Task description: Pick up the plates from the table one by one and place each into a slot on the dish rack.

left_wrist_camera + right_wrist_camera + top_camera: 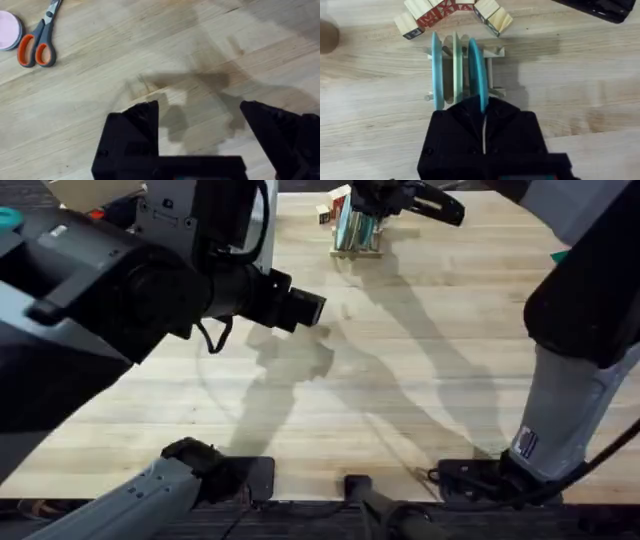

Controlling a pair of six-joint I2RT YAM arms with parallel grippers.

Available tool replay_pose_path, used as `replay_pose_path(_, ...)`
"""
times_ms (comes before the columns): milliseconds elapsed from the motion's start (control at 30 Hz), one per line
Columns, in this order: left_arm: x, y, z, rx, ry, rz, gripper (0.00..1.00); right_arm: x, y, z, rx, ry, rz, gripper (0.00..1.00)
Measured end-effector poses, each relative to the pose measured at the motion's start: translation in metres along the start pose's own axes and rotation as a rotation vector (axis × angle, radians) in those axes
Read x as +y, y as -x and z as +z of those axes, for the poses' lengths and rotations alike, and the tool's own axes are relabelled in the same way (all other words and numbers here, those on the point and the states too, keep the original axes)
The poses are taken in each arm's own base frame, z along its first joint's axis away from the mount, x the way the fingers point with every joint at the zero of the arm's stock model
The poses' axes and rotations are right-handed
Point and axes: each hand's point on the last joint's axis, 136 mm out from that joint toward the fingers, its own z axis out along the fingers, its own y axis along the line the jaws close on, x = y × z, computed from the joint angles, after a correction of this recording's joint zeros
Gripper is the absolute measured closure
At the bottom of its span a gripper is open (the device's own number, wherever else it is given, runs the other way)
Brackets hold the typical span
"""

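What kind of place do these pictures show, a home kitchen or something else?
Probably a robot lab bench, not a kitchen: a bare wood table with two robot arms mounted at its edge, a small dish rack of plates, toy letter blocks, and scissors lying loose.

The left arm reached out over mid-table close under the camera, its gripper hanging with jaws spread wide and nothing between them. The right arm stretched to the far edge, its gripper with fingers closed together.
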Motion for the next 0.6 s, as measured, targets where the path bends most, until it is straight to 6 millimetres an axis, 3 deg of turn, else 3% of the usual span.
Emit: replay_pose_path(600,0.0,-0.0001,0.0,0.0,0.0,0.0,0.006,0.0003,0.0002,-0.0001,-0.001,0.001,0.0,0.947)
